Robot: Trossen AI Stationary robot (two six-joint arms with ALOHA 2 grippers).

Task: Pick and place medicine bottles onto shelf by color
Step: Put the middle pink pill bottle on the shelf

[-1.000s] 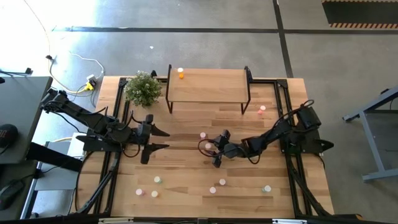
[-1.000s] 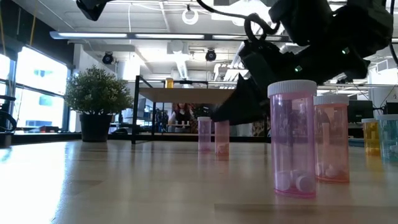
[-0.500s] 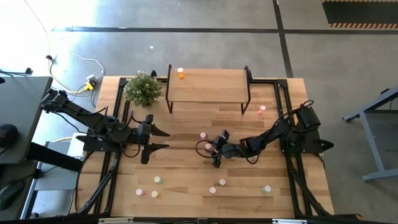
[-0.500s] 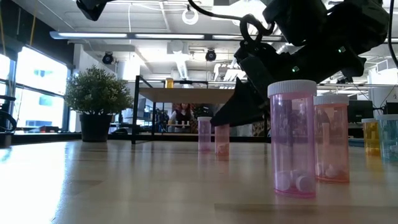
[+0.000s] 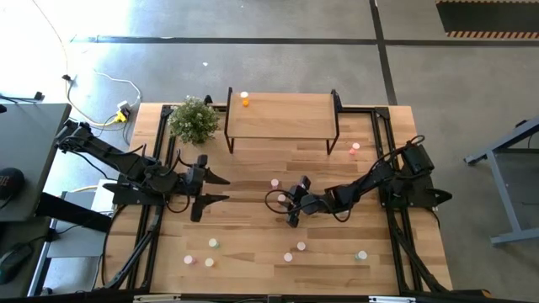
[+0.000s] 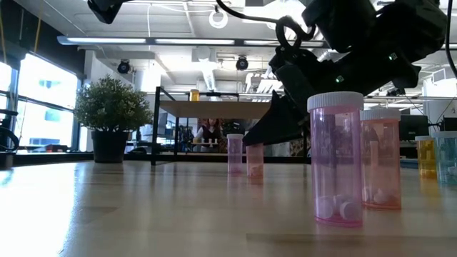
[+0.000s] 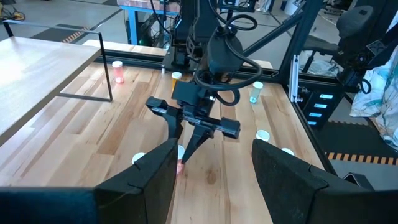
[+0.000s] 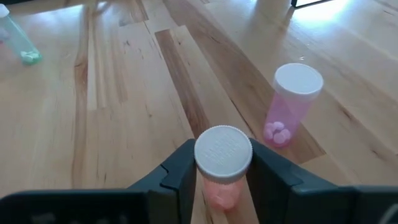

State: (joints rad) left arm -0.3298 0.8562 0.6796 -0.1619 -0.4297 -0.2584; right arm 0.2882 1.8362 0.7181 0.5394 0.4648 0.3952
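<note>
**Ana:** High view first: where is the right gripper (image 5: 286,203)?

**Ben:** Near the middle of the table (image 5: 253,227), low over the planks, its arm reaching in from the right edge. The right wrist view shows its two dark fingers (image 8: 181,171) standing on either side of a pink bottle (image 8: 222,163) with a white cap. The bottle stands upright between them and each finger lies right against its sides, so the jaws look closed on it.

**Ana:** Anything beside it?

**Ben:** A second pink bottle (image 8: 290,101) stands just beside it, upright, toward the shelf's edge of the table, and not touched by the fingers. A pale green bottle (image 8: 17,38) lies well apart from both.

**Ana:** And the left gripper (image 5: 221,188)?

**Ben:** It waits toward the left side of the table, its fingers spread apart with nothing between them. Its wrist camera looks across at the other arm.

**Ana:** The shelf?

**Ben:** The shelf (image 5: 282,114) stands at the far edge of the table, middle of that edge. One orange bottle (image 5: 245,99) stands at its far left corner. The potted plant (image 5: 194,119) sits on the table just left of it.

**Ana:** The remaining bottles?

**Ben:** A deep pink bottle (image 5: 354,149) stands right of the shelf near the right edge. Several more are scattered along the near edge, among them a green-bodied one (image 5: 361,255) toward the near right corner.
</note>
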